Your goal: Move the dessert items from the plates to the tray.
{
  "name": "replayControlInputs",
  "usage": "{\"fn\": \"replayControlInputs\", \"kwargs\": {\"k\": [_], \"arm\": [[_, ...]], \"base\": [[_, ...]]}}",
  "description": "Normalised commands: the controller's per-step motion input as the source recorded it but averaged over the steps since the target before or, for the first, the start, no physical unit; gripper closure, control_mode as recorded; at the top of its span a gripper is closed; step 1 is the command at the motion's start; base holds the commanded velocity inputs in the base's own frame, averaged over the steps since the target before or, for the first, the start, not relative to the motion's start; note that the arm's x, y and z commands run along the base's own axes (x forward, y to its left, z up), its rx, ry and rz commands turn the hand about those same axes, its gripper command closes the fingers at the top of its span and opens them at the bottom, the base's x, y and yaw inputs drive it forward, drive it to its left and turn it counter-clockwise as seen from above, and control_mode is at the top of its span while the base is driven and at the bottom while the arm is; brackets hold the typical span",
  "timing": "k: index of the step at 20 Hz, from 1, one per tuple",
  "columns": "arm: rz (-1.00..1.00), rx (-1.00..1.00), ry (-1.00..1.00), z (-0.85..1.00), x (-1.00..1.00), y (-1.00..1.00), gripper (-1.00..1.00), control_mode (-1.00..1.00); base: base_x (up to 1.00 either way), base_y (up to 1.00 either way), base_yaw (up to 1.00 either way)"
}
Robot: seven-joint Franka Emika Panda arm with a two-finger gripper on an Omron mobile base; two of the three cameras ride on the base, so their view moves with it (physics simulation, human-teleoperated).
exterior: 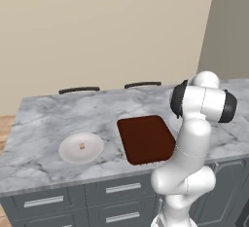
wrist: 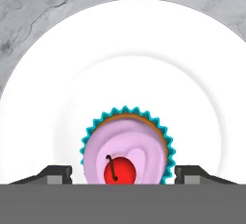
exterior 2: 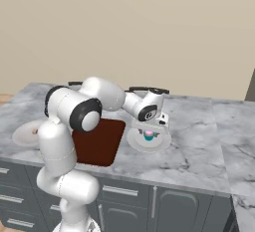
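A cupcake (wrist: 126, 153) with teal wrapper, pink frosting and a red cherry stands on a round white plate (wrist: 120, 50). My gripper (wrist: 123, 172) is lowered over it, open, one fingertip on each side of the wrapper with little gap. From the right base view the gripper (exterior 2: 151, 130) hangs just above the cupcake (exterior 2: 149, 136) on that plate (exterior 2: 137, 145). The dark reddish-brown tray (exterior: 146, 138) lies left of it, bare. Further left, a second plate (exterior: 92, 152) carries a small tan morsel (exterior: 81, 146).
Everything rests on a grey marble counter (exterior: 44, 119) with drawers below its front edge. Two dark chair backs (exterior: 79, 89) (exterior: 142, 84) rise behind the far edge. My arm's elbow (exterior 2: 74, 109) looms over the tray's left side.
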Motion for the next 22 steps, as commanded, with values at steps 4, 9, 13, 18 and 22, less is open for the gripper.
{"fn": "replayControlInputs", "kwargs": {"k": [4,9,13,18,22], "arm": [[0.0,0.0,0.0,0.0,0.0,0.0,1.0,-1.0],[0.0,0.0,0.0,0.15,0.0,0.0,1.0,-1.0],[0.0,0.0,-0.01,0.67,-0.06,0.2,1.0,-1.0],[0.02,0.0,-0.01,0.47,-0.24,0.6,1.0,-1.0],[0.06,0.0,0.0,0.08,-0.11,0.98,1.0,-1.0]], "base": [[0.0,0.0,0.0],[0.0,0.0,0.0],[0.0,0.0,0.0],[0.0,0.0,0.0],[0.0,0.0,0.0]]}}
